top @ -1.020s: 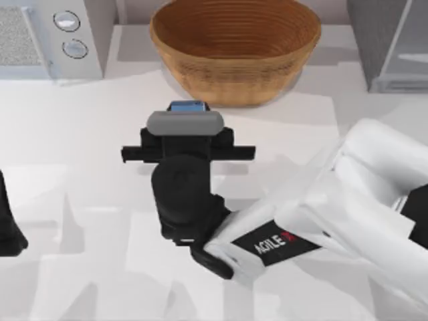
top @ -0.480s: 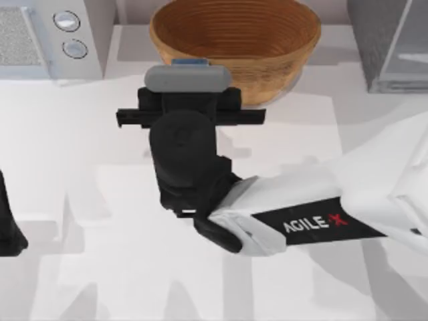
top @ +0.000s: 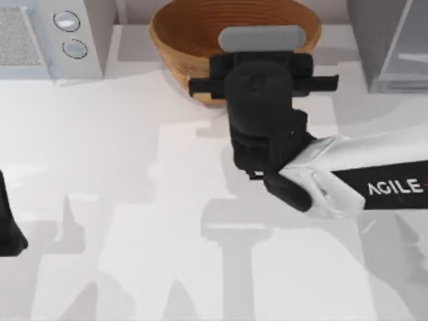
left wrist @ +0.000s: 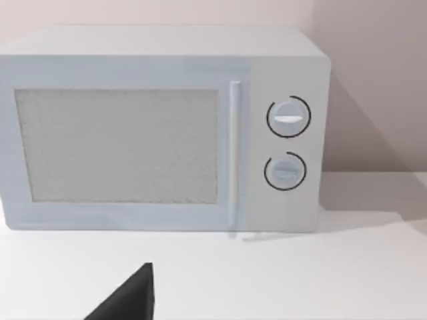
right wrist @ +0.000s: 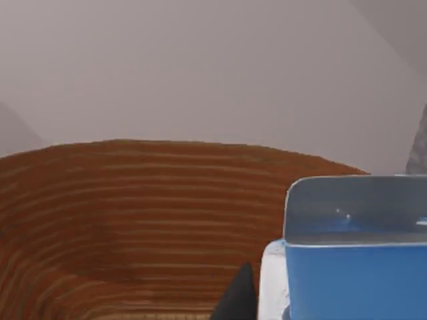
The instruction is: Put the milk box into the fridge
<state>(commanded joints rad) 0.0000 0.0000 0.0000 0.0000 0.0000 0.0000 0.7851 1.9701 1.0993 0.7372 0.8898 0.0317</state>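
In the right wrist view the milk box (right wrist: 357,267) sits close up, its blue upper half topped by a grey-blue fold, with one dark finger (right wrist: 237,299) beside it. My right gripper (top: 261,41) is shut on the milk box and hangs over the brown woven basket (top: 180,30) at the back middle. From above, the wrist and its grey cap hide the carton. The fridge (top: 394,47), dark grey with a pale-framed glassy door, stands at the back right, apart from the gripper. My left gripper (top: 8,227) is parked at the table's left edge.
A white appliance with two round knobs and a mesh window (top: 47,37) stands at the back left, and faces the left wrist camera (left wrist: 160,127). The basket's inner wall (right wrist: 120,227) lies just beyond the carton. White tabletop (top: 134,221) spreads across the front.
My right arm has swung to the right and toward the back, carrying the milk box from in front of the basket's left side to over the basket. The left arm has not moved.
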